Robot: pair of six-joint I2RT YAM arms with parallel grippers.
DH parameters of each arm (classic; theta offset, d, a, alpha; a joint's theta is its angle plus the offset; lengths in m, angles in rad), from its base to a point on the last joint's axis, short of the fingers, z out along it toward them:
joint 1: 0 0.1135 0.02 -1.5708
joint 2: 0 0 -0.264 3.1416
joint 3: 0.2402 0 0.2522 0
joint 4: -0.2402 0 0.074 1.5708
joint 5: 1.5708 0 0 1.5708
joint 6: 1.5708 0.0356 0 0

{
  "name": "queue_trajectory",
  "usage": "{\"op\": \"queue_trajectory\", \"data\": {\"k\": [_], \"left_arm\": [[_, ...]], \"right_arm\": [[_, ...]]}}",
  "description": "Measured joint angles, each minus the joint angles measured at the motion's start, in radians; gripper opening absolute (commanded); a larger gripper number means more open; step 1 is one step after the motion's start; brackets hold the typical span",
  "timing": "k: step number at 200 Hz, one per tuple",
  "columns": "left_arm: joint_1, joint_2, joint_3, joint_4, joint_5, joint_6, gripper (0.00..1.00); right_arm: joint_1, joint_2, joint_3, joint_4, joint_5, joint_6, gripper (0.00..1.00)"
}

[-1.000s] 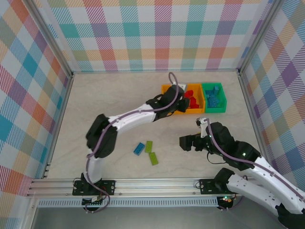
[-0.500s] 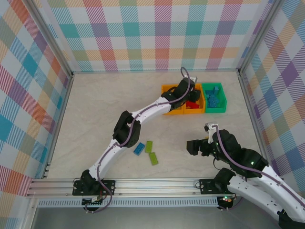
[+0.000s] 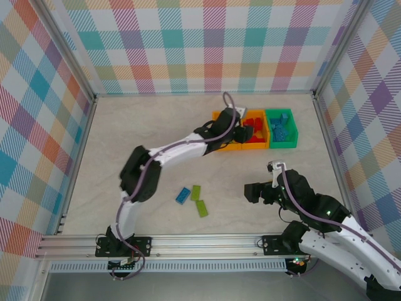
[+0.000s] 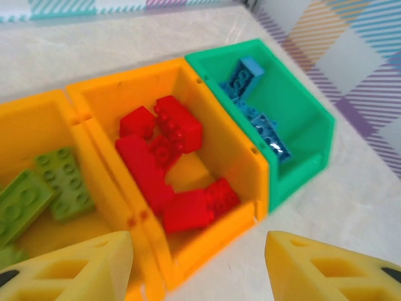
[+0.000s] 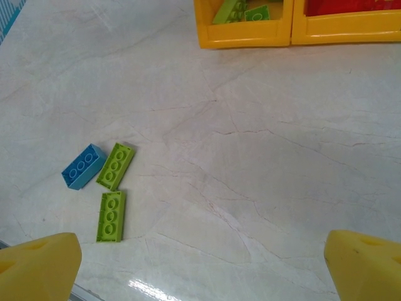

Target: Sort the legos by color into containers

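Note:
Three bins stand in a row at the back right. The left orange bin (image 4: 37,116) holds lime green legos (image 4: 62,182). In the middle orange bin (image 4: 241,150) lie red legos (image 4: 178,125), and the green bin (image 4: 301,113) holds blue legos (image 4: 250,75). My left gripper (image 4: 200,266) hovers open and empty over the near wall of the middle bin (image 3: 255,147). On the table lie a blue lego (image 5: 83,165) and two lime green legos (image 5: 115,165) (image 5: 111,216). My right gripper (image 5: 200,269) hangs open and empty above bare table, right of them.
The left arm (image 3: 175,150) stretches diagonally across the table's middle to the bins. Checkered walls and a metal frame (image 3: 81,144) close in the table. The loose legos (image 3: 196,192) sit near the front, between the two arm bases.
The left gripper swung right over the middle bin, then drew back a little to the left. The right gripper shifted slightly right and toward the front. The loose legos stayed put.

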Motion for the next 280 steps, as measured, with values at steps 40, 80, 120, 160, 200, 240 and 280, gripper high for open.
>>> {"op": "queue_trajectory", "data": {"k": [40, 80, 120, 160, 200, 240, 280], "left_arm": [[-0.054, -0.509, -0.459, 0.088, -0.047, 0.057, 0.57], [-0.142, -0.922, -0.663, -0.107, -0.125, 0.125, 0.6], [-0.146, -1.147, -0.67, -0.487, -0.251, 0.117, 0.64], [-0.146, -1.264, -0.688, -0.719, -0.298, 0.037, 0.85], [-0.146, -1.301, -0.719, -0.874, -0.293, -0.07, 0.91], [-0.146, -1.299, -0.719, -0.945, -0.279, -0.13, 0.95], [-0.146, -1.302, -0.723, -0.952, -0.256, -0.146, 0.97]], "right_arm": [[0.0, 0.126, -0.009, 0.074, -0.056, -0.007, 1.0], [0.075, 0.385, -0.054, 0.255, -0.129, 0.003, 1.0], [0.247, 0.689, -0.051, 0.464, -0.134, 0.034, 0.99], [0.396, 0.907, -0.01, 0.518, -0.066, 0.059, 0.99], [0.475, 1.02, 0.076, 0.54, 0.0, 0.092, 0.86], [0.483, 1.105, 0.098, 0.533, 0.078, 0.113, 0.5], [0.49, 1.114, 0.105, 0.513, 0.127, 0.136, 0.43]]}}
